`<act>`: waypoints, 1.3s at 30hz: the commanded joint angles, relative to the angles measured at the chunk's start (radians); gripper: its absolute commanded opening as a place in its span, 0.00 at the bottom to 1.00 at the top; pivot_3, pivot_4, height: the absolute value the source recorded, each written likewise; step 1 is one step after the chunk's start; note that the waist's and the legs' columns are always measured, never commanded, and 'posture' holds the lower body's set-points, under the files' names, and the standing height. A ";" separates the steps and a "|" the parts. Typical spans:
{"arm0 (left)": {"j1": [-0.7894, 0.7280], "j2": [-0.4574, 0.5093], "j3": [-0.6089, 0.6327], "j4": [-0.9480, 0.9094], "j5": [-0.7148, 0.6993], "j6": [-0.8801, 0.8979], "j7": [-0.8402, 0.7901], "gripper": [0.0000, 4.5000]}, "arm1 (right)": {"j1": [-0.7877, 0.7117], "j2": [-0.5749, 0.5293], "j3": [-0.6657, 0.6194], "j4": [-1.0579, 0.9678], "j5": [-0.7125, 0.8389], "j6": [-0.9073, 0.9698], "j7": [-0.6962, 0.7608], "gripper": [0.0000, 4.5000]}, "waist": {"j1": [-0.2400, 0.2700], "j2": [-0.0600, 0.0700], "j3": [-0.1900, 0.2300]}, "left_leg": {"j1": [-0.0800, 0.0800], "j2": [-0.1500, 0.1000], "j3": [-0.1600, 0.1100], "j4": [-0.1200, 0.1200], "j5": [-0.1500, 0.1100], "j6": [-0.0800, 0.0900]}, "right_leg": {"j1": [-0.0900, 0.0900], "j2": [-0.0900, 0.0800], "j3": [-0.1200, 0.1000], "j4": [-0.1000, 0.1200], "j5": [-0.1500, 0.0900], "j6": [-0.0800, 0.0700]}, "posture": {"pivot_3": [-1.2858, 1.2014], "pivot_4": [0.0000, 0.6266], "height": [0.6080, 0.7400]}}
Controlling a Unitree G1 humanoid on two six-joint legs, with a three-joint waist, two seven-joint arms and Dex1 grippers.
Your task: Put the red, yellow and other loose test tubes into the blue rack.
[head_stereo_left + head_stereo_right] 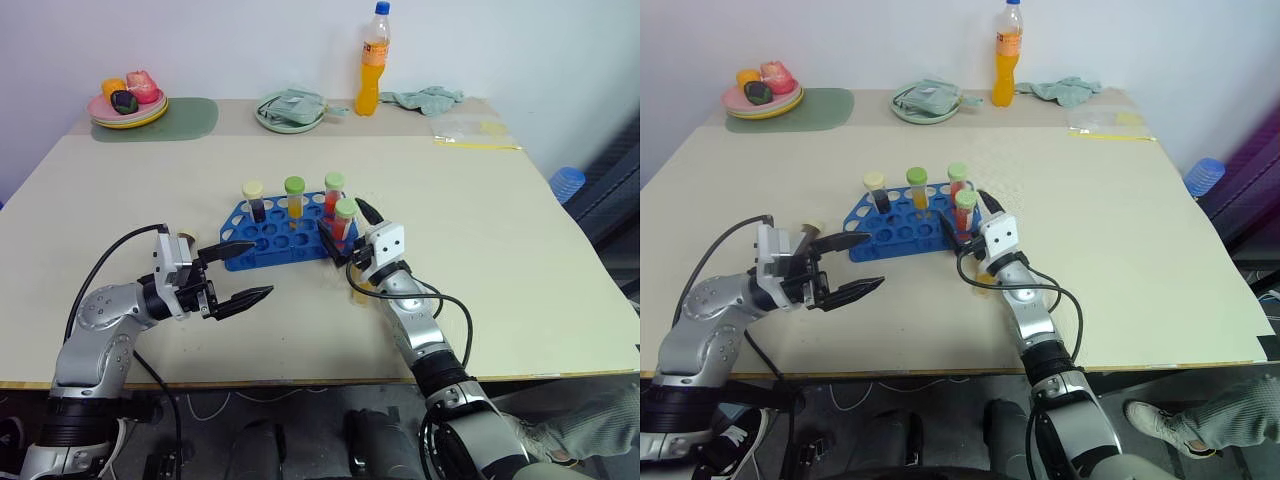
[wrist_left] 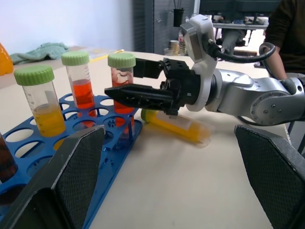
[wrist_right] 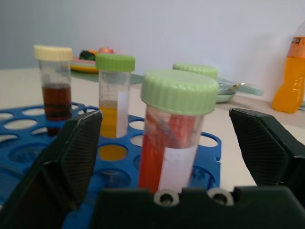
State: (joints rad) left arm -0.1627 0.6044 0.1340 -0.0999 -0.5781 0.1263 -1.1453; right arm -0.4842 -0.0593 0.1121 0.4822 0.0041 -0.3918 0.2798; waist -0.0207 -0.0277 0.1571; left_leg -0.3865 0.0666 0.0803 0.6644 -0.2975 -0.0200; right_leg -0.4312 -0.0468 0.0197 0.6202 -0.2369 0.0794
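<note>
Nearest me, my left gripper (image 1: 245, 272) hung level above the beige table (image 1: 480, 270), fingers spread wide and holding nothing. Just beyond, my right gripper (image 1: 342, 232) reached up to the blue rack (image 1: 268, 232), jaws parted either side of a red tube (image 3: 174, 143) standing in a corner hole. Three more tubes stood upright in the rack, and a yellow tube (image 2: 176, 128) lay beside it under my wrist. Farther back stood an orange bottle (image 1: 372, 62) against the white wall.
</note>
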 commanded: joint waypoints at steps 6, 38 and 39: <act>0.019 -0.040 -0.005 -0.056 -0.003 -0.018 0.034 1.00 | 0.199 -0.178 -0.074 -0.666 0.087 0.512 0.051 0.99 | 0.009 0.000 0.000 | -0.001 -0.001 0.000 0.000 0.000 0.000 | 0.000 -0.002 0.000 0.000 0.000 0.000 | 0.52 0.24 1.00; 0.047 -0.130 -0.063 -0.016 0.059 -0.120 0.055 1.00 | -0.377 -0.494 -0.027 -0.382 1.968 1.774 -1.412 0.99 | 0.000 0.000 -0.001 | -0.005 -0.001 -0.001 0.000 0.000 0.001 | -0.003 -0.002 0.000 -0.003 0.001 -0.001 | 0.52 0.24 1.00; 0.045 -0.132 -0.066 -0.018 0.062 -0.118 0.059 1.00 | -0.376 -0.488 -0.022 -0.378 1.968 1.761 -1.427 0.99 | -0.001 -0.001 -0.001 | -0.005 -0.001 -0.001 0.000 -0.001 0.001 | -0.002 -0.002 0.000 -0.004 0.001 -0.001 | 0.52 0.24 1.00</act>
State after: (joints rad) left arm -0.1129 0.4770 0.0794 -0.0827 -0.5173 0.0126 -1.0960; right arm -0.8467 -0.5436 0.0661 0.1126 1.9030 1.4150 -1.0937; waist -0.0217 -0.0283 0.1557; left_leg -0.3918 0.0657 0.0796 0.6646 -0.2982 -0.0184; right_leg -0.4333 -0.0481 0.0200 0.6151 -0.2360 0.0781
